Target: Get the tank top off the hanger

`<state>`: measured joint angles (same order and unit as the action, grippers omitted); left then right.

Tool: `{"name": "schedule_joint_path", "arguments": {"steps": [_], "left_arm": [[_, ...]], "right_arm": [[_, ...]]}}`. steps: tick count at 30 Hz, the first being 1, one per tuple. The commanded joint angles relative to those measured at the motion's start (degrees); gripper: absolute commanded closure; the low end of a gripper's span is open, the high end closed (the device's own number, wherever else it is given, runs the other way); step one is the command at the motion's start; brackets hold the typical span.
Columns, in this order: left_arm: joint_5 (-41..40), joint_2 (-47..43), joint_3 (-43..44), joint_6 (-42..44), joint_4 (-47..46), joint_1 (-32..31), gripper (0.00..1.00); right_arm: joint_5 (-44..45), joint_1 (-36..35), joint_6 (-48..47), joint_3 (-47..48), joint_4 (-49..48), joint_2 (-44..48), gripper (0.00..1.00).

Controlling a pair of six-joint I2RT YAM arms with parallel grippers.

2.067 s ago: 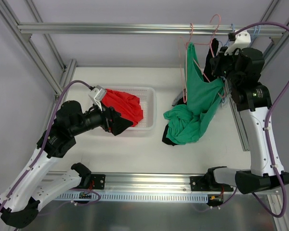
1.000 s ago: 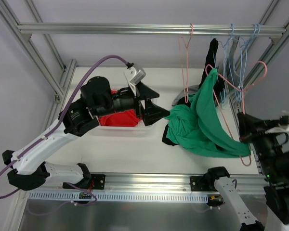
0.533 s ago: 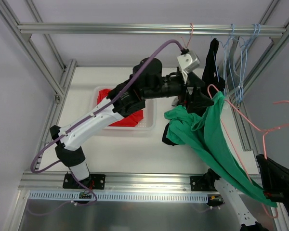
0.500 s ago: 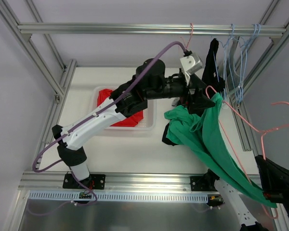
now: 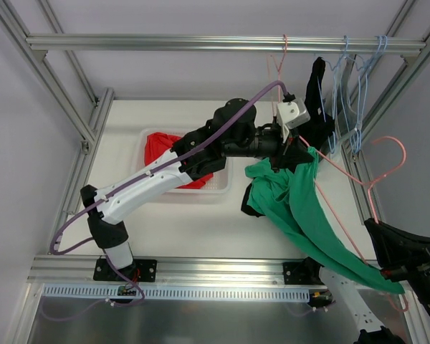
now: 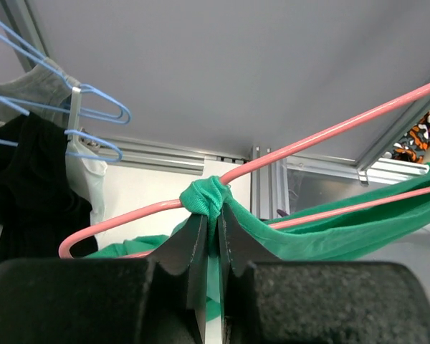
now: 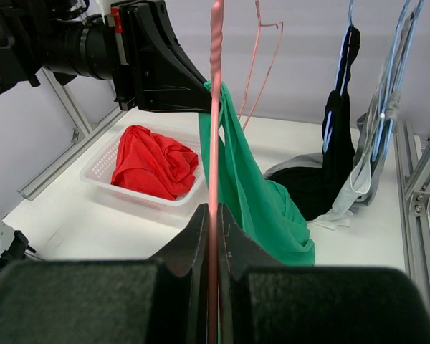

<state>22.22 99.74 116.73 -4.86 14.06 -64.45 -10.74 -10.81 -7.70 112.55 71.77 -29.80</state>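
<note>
The green tank top [image 5: 301,208] hangs from a pink hanger [image 5: 344,175] that slants from the table's middle toward the near right. My left gripper [image 5: 299,147] is shut on the top's bunched shoulder strap [image 6: 208,197], right where it wraps the hanger's arm [image 6: 330,136]. My right gripper [image 5: 374,223] is shut on the hanger's wire [image 7: 216,107] near its hook and holds it off the rail. In the right wrist view the tank top [image 7: 258,193] drapes down to the table behind the wire.
A white basket [image 5: 222,190] holding a red garment [image 5: 165,147] sits left of centre. On the rail [image 5: 165,43], a bare pink hanger [image 5: 279,64] and blue hangers [image 5: 351,64] with a black garment [image 5: 317,86] hang at the back right. Dark clothes lie under the tank top.
My left gripper has reached over from the basket to the hanger and shut on the green strap. The right arm carried the hanger off the rail, then shifted it slightly back.
</note>
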Motion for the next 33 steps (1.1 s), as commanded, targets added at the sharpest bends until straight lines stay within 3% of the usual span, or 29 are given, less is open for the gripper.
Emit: {"name": "schedule_joint_path", "arguments": {"steps": [1, 3, 6, 7, 10, 14, 19, 28, 33], "left_arm": [[-3.6, -4.6, -2.0, 0.6, -2.1, -0.4, 1.00], [-7.7, -6.5, -5.4, -0.1, -2.1, -0.4, 1.00], [-20.8, -11.6, -12.3, -2.2, -2.1, -0.4, 1.00], [-28.7, -14.5, -14.1, -2.9, -2.1, -0.4, 1.00], [-39.3, -19.7, -20.6, -5.4, -2.1, -0.3, 1.00], [-43.6, -24.9, -27.0, -7.2, -2.1, -0.3, 1.00], [-45.9, -31.5, -31.9, -9.5, -2.1, -0.3, 1.00], [-41.2, -39.8, -40.4, -16.2, -3.3, -0.3, 1.00], [-33.6, -43.4, -46.9, -18.2, -6.9, -0.3, 1.00]], "right_arm": [[0.0, -0.4, 0.1, -1.8, -5.2, -1.1, 1.00], [1.2, -0.4, -1.1, -4.4, -5.2, -0.6, 1.00], [1.4, -0.4, -2.5, -8.7, -5.6, 1.8, 1.00], [1.0, -0.4, -2.8, -9.7, -6.1, 2.6, 1.00], [-4.0, -1.0, -3.5, -12.2, -8.0, 5.9, 1.00], [-10.9, -2.5, -3.6, -11.0, -8.1, 7.0, 1.00], [-10.7, -6.8, -2.5, -9.1, -8.4, 8.4, 1.00], [-8.2, -11.2, -0.1, -15.1, -16.8, 12.7, 1.00], [-6.5, -11.6, 3.7, -25.4, -31.9, 18.3, 1.00]]}}
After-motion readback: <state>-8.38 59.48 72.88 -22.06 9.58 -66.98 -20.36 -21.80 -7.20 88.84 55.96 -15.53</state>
